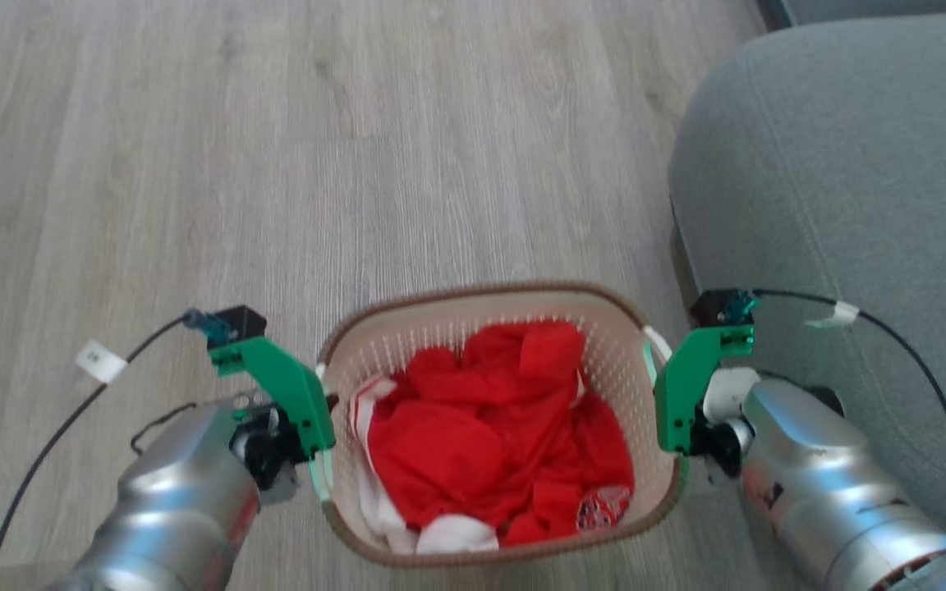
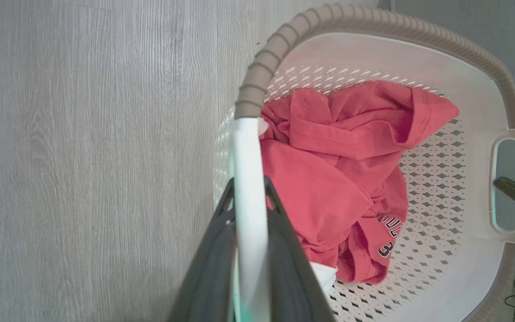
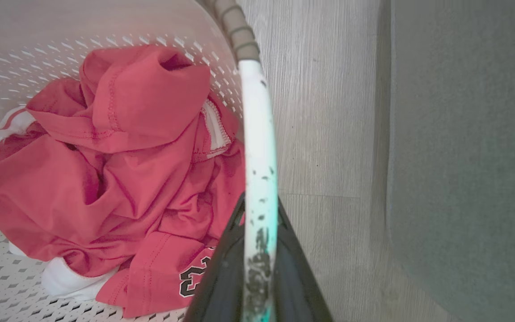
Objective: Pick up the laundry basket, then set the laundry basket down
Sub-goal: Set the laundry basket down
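The laundry basket [image 1: 481, 292], cream-white with a brown woven-look rim, sits low in the head view between my two arms, with red and white clothes [image 1: 489, 427] inside. My left gripper [image 1: 321, 468] is at its left side handle. In the left wrist view the left gripper [image 2: 247, 190] is shut on the white handle [image 2: 248, 147], one dark finger on each side. My right gripper [image 1: 668, 427] is at the opposite handle. The right wrist view shows the right gripper [image 3: 259, 203] shut on that handle [image 3: 259, 134]. Whether the basket touches the floor, I cannot tell.
A grey sofa [image 1: 851, 164] stands close on the right, just beyond my right arm, with a narrow strip of floor [image 3: 324, 134] between it and the basket. Pale wood flooring [image 1: 276, 123] stretches ahead and to the left. Black cables [image 1: 54, 435] trail from both wrists.
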You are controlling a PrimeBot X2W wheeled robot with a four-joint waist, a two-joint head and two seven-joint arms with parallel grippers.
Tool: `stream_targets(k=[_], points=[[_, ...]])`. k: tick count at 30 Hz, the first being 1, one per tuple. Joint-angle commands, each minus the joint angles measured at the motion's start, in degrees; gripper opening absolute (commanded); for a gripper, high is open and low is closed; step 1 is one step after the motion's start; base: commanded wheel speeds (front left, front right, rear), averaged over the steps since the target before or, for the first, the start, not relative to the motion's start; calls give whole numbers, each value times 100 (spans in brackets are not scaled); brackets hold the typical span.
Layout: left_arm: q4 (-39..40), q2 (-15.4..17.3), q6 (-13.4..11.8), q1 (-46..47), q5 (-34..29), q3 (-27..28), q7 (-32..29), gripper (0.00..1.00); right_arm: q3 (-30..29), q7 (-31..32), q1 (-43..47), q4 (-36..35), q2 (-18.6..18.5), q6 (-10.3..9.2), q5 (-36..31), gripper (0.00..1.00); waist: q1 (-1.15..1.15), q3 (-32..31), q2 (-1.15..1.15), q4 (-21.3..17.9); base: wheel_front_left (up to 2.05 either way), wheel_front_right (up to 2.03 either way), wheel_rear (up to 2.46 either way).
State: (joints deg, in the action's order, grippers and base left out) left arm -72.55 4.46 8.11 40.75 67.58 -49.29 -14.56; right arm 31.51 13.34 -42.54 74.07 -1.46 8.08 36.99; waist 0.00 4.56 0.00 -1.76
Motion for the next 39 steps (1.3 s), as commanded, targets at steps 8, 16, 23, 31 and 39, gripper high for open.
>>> stream_targets(k=[8,16,23,31,39], points=[[-74,422,-63,754,-218,80,757,0,-258,-658,-551,-12,-233,-59,-369,0,0,810,0,31,0,0,0],[-60,475,-63,1132,-344,15,1264,0,-616,-1124,-821,-11,-235,-59,-751,0,0,1710,0,62,0,0,0],[-20,500,-63,1496,-429,-34,1664,0,-998,-1450,-1137,-11,-240,-59,-1203,0,0,2586,0,54,0,0,0],[38,474,-63,1839,-525,-121,2116,0,-1543,-1856,-1426,-11,-256,-59,-1759,0,0,3477,0,98,0,0,0],[103,466,-63,2074,-550,-201,2468,0,-2190,-2249,-1649,-11,-277,-59,-2412,0,0,4188,0,155,0,0,0]])
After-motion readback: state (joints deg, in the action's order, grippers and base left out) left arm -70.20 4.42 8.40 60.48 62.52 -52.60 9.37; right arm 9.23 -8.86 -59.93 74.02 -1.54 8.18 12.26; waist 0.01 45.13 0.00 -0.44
